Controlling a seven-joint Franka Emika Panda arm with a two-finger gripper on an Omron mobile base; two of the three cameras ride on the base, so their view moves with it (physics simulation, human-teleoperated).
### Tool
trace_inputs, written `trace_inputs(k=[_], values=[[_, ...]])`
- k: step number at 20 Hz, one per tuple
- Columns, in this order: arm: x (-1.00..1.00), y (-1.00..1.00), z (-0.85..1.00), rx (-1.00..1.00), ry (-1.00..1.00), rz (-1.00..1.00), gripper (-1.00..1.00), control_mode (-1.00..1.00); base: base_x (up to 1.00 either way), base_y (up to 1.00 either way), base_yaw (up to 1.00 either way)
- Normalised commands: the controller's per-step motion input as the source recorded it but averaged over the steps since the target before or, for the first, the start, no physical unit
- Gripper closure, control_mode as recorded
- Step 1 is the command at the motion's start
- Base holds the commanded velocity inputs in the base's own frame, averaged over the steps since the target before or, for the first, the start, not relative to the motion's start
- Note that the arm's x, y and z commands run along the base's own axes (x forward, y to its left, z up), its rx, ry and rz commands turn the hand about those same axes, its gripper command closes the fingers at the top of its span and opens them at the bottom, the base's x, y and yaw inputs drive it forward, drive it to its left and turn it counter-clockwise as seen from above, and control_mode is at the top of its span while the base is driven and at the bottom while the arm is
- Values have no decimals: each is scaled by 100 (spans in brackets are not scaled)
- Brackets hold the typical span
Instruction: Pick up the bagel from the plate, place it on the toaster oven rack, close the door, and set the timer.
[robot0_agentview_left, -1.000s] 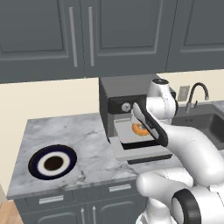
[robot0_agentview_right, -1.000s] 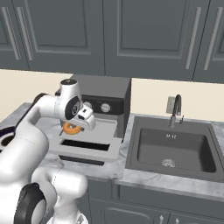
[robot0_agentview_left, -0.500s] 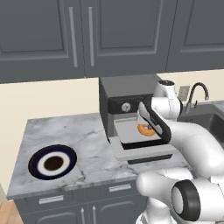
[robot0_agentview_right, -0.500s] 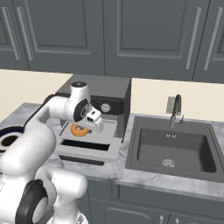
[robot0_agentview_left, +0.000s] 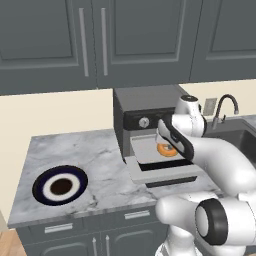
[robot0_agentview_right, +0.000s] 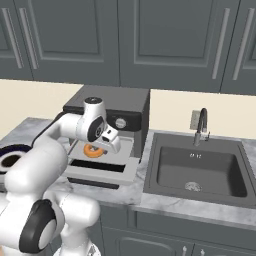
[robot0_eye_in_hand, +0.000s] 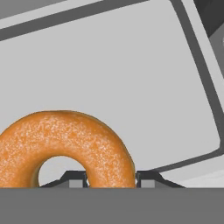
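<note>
The bagel (robot0_agentview_left: 166, 149), an orange-brown ring, hangs just over the pale grey toaster oven rack (robot0_agentview_left: 144, 149), with my gripper (robot0_agentview_left: 168, 144) shut on it. In the hand view the bagel (robot0_eye_in_hand: 65, 135) sits low and left, its right side between my two dark fingertips (robot0_eye_in_hand: 148, 178), and the rack (robot0_eye_in_hand: 131, 65) lies behind it. The right base view shows the bagel (robot0_agentview_right: 93, 150) under my gripper (robot0_agentview_right: 98, 146), above the rack (robot0_agentview_right: 125, 146). The door (robot0_agentview_left: 165, 173) lies dropped open in front of the oven. The navy-rimmed plate (robot0_agentview_left: 38, 187) stands bare at the counter's left.
The dark grey toaster oven (robot0_agentview_right: 115, 102) stands against the wall, its knob panel above the opening. A dark sink (robot0_agentview_right: 197, 170) with a faucet (robot0_agentview_right: 201, 125) lies to its right. Marble counter (robot0_agentview_left: 95, 150) stretches between plate and oven. Grey cabinets hang overhead.
My arm has carried the bagel a little to the right and deeper over the rack, slightly lower. The grip has stayed the same; plate and door have not moved.
</note>
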Motion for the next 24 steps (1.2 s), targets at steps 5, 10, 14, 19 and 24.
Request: trace_inputs(k=[5,10,14,19,24], values=[[10,0,-8,0,0,0,100,-100,0,0,0],[4,0,-9,0,0,0,100,-100,0,0,0],[0,0,-4,0,0,0,-100,-100,0,0,0],[-2,0,0,0,-3,0,-100,-100,0,0,0],[-29,-3,21,0,-15,0,-100,-100,0,0,0]])
